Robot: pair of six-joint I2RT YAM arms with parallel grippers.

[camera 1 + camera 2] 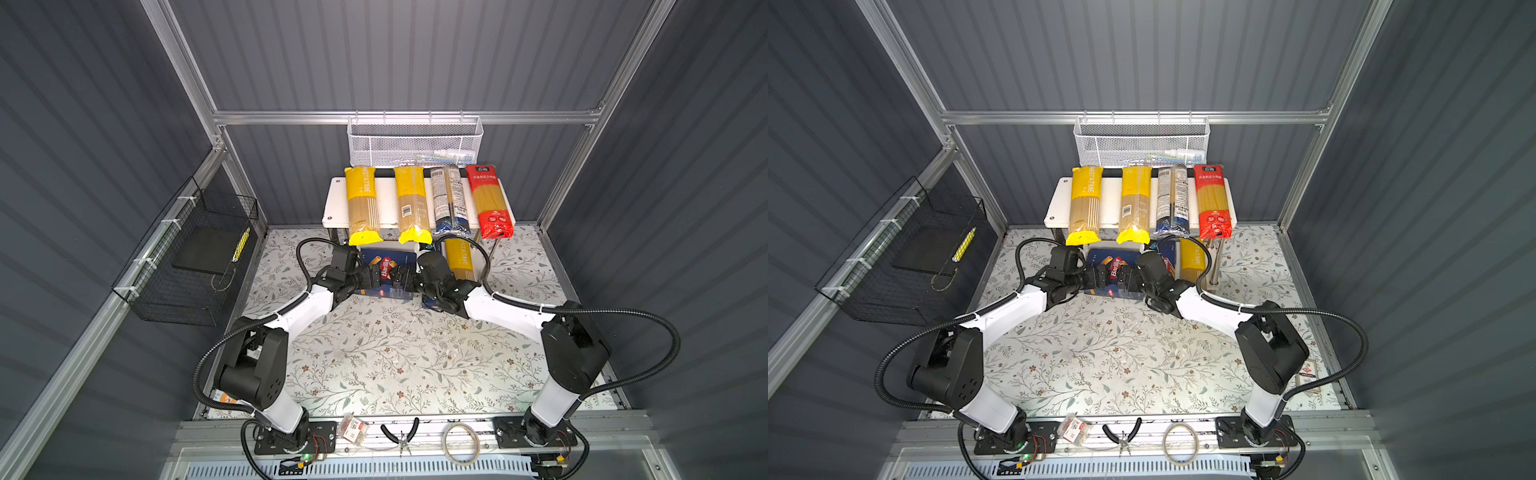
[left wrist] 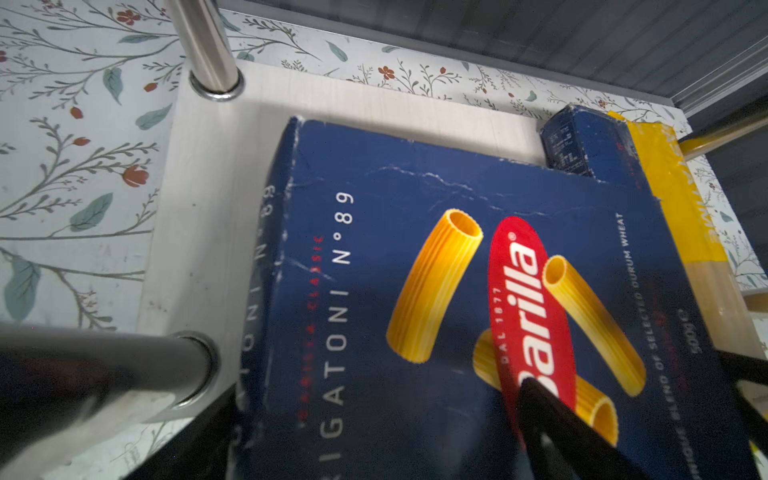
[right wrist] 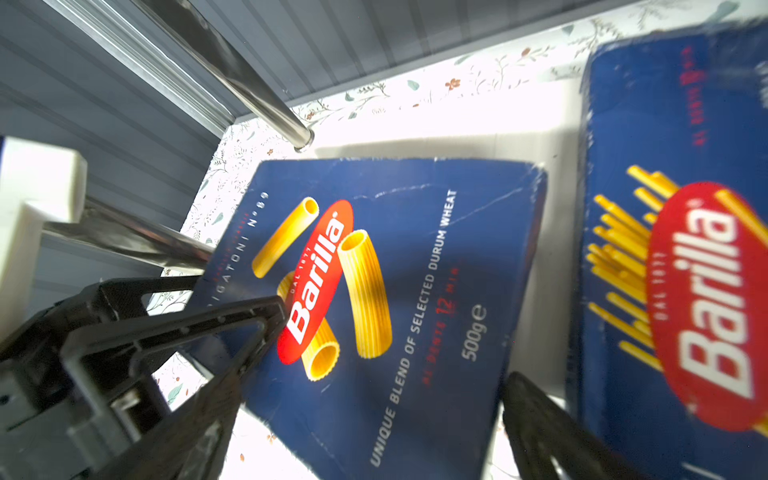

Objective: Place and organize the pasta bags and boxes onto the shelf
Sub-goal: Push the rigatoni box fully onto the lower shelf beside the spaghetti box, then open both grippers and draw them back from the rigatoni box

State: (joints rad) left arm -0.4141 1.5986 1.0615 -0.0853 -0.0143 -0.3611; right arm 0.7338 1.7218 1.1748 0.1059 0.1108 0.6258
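Note:
A blue Barilla rigatoni box (image 1: 386,266) (image 2: 415,208) (image 3: 436,249) lies on the white shelf's lower board (image 2: 199,208), its near end overhanging. My left gripper (image 1: 371,279) (image 2: 378,386) is open over its left part, one finger (image 3: 249,316) flat on the face. My right gripper (image 1: 401,282) (image 3: 374,390) is open and straddles the box's near end. A second Barilla box (image 3: 665,249) and a yellow bag (image 1: 459,257) lie beside it. The top board (image 1: 332,199) carries two yellow bags (image 1: 361,203), a blue one (image 1: 451,199) and a red one (image 1: 490,199).
Steel shelf posts (image 2: 208,45) (image 3: 257,95) stand close to both grippers. A white mesh basket (image 1: 415,141) hangs on the back rail. A black wire basket (image 1: 191,257) hangs on the left wall. Pliers (image 1: 401,434) and a wire coil lie on the front rail.

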